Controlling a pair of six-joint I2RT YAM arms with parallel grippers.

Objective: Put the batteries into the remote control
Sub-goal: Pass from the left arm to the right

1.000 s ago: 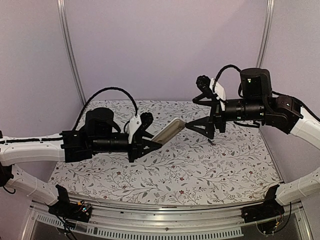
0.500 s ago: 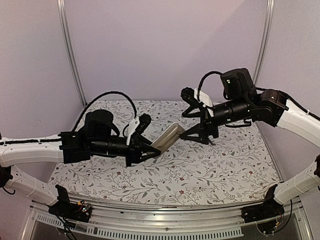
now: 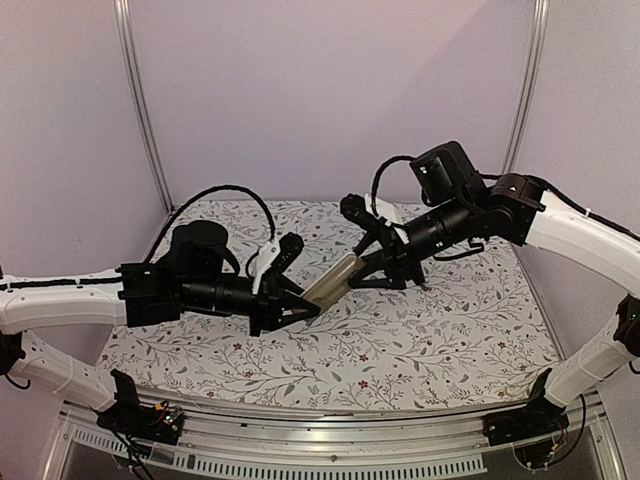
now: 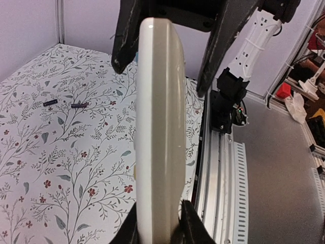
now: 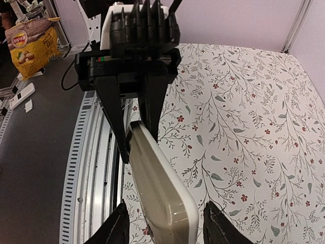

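The remote control (image 3: 333, 280) is held in the air above the table, edge-on, showing its white front rim and tan-grey back (image 4: 160, 127). My left gripper (image 4: 160, 226) is shut on its near end. My right gripper (image 5: 167, 231) straddles the far end (image 5: 167, 208). Its jaws are open, with a narrow gap left on each side of the remote. In the top view the two grippers (image 3: 305, 300) (image 3: 360, 268) face each other along the remote. The batteries, two slim dark cylinders (image 4: 50, 103) (image 4: 77, 105), lie apart on the floral cloth.
The table carries a floral cloth (image 3: 400, 340) and is walled by purple panels. An aluminium rail (image 4: 218, 168) runs along its near edge. Off the table lie a chips bag (image 5: 30, 43) and small clutter on the floor.
My right arm has swung left and down until its fingers flank the remote's far end, and its jaws have narrowed. The left gripper has lowered the remote slightly, still gripping it.
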